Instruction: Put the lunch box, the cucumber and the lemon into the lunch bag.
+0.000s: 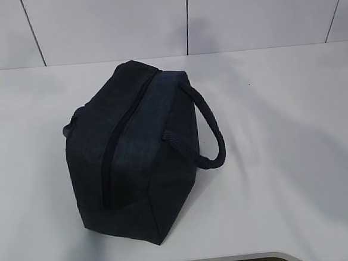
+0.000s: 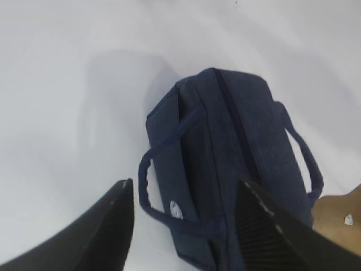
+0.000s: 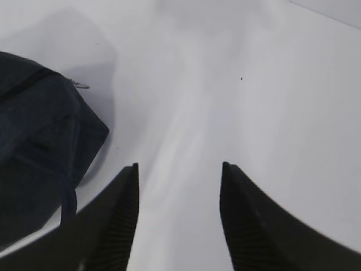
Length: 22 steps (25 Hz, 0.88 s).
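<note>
One boxy lunch bag [image 1: 134, 163] of dark navy woven fabric sits near the middle of a smooth white table [image 1: 293, 128], its long top zipper [image 1: 118, 143] closed and its two rope-like loop handles [image 1: 207, 131] drooping to either side. A small white label [image 2: 176, 210] is sewn on one side, its writing too blurred to read. The left gripper [image 2: 186, 226] hangs above the bag and the right gripper [image 3: 179, 217] over bare table beside it, both with dark ribbed jaws parted and holding nothing.
</note>
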Each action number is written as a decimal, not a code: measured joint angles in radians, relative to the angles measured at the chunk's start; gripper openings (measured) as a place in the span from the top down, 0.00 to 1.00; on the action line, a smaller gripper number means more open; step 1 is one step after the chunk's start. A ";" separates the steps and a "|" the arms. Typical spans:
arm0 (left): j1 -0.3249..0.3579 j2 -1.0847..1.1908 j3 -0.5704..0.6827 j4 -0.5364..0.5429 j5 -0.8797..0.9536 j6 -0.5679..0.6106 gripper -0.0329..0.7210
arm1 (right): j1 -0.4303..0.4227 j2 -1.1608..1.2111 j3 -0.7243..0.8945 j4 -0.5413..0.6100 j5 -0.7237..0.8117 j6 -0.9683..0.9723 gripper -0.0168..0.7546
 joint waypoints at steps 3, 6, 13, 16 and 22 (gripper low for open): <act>0.000 -0.055 0.061 0.028 0.000 0.000 0.41 | 0.000 -0.045 0.060 0.000 0.000 0.000 0.48; 0.000 -0.118 0.127 0.037 0.000 0.000 0.41 | 0.000 -0.096 0.116 0.014 0.002 0.002 0.48; 0.000 -0.279 0.258 0.041 0.000 0.000 0.42 | 0.000 -0.218 0.235 0.081 0.002 0.002 0.48; 0.000 -0.352 0.306 0.055 0.000 0.000 0.45 | 0.000 -0.269 0.283 0.107 0.002 0.003 0.48; 0.000 -0.506 0.428 0.083 0.002 0.000 0.55 | 0.000 -0.374 0.389 0.114 0.002 0.005 0.48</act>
